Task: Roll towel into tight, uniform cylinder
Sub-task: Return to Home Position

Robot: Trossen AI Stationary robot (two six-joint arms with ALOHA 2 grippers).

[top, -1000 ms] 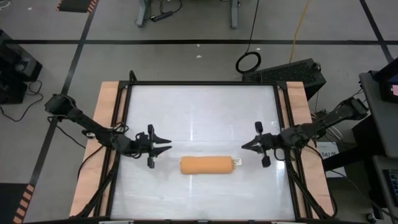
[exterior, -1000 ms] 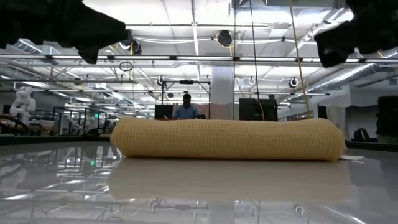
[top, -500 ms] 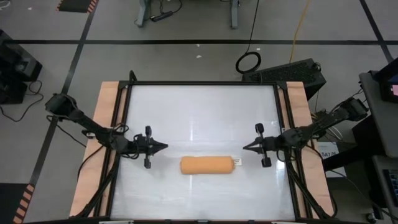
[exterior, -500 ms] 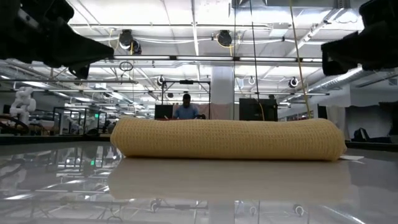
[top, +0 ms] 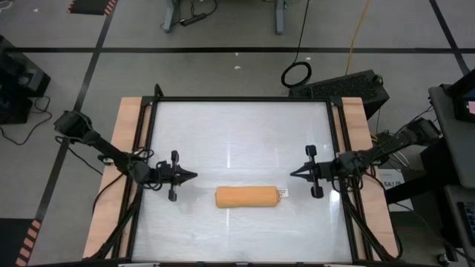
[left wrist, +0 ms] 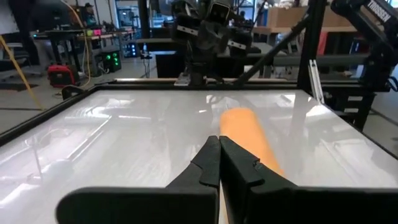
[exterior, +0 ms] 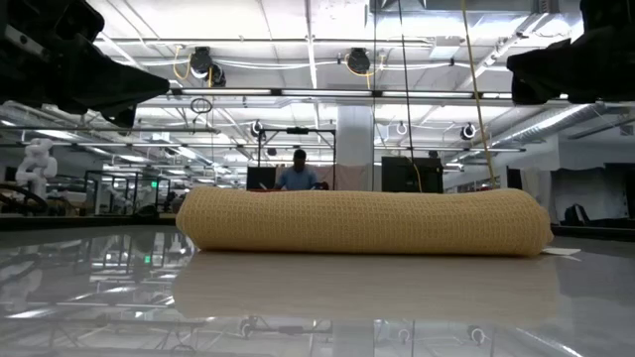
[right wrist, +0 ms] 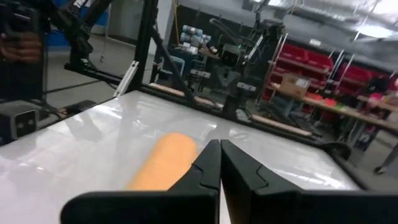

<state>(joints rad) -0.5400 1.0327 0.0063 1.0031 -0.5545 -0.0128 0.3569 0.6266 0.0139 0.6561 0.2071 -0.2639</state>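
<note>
Your towel (top: 246,196) lies rolled at lower centre of the table (top: 237,126), the left gripper (top: 193,176) and right gripper (top: 292,172) flanking it, both clenched empty, clear of it.

Towel (top: 247,197) is lying rolled on the table (top: 237,126), lower centre of the high view, its long axis running left to right. Tag (top: 283,193) is sticking out at its right end, seemingly resting on the tabletop. Left gripper (top: 193,176) is hanging left of the roll, slightly higher in frame and apart from it. Right gripper (top: 292,172) is facing it from the right, beyond the tag, also apart. In the low view a person (exterior: 298,171) is showing above the roll, far behind.
</note>
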